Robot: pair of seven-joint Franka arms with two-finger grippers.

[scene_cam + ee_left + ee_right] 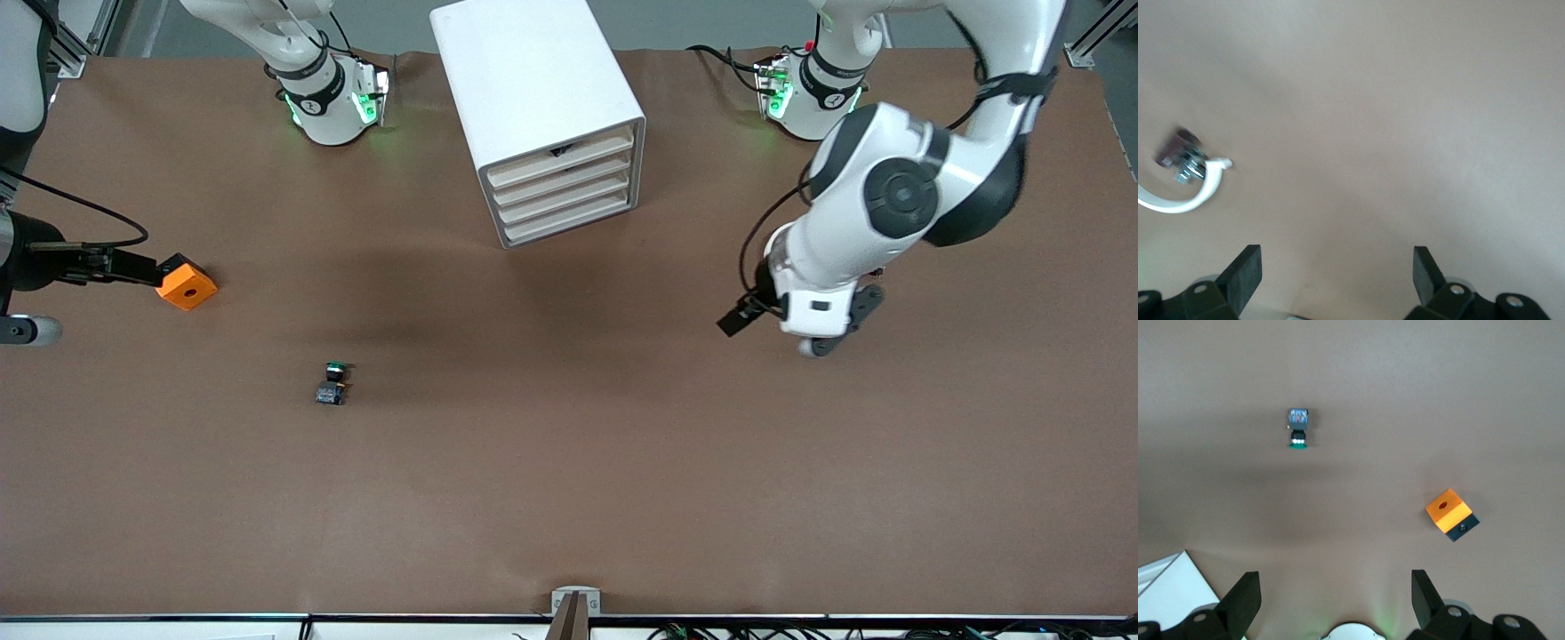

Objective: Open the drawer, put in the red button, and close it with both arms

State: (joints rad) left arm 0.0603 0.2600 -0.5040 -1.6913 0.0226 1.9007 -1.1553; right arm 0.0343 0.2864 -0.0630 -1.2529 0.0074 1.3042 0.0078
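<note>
The red button lies on the table in the left wrist view, its dark red cap against a metal part and a white curved strip. In the front view the left arm hides it. My left gripper hangs open and empty over the table toward the left arm's end, and its own view shows the button off to one side. My right gripper is open and empty, high over the table; it shows at the front view's edge. The white drawer cabinet stands between the arm bases, its four drawers shut.
A green-capped button lies on the table toward the right arm's end, also in the right wrist view. An orange block sits closer to that end and shows in the right wrist view too.
</note>
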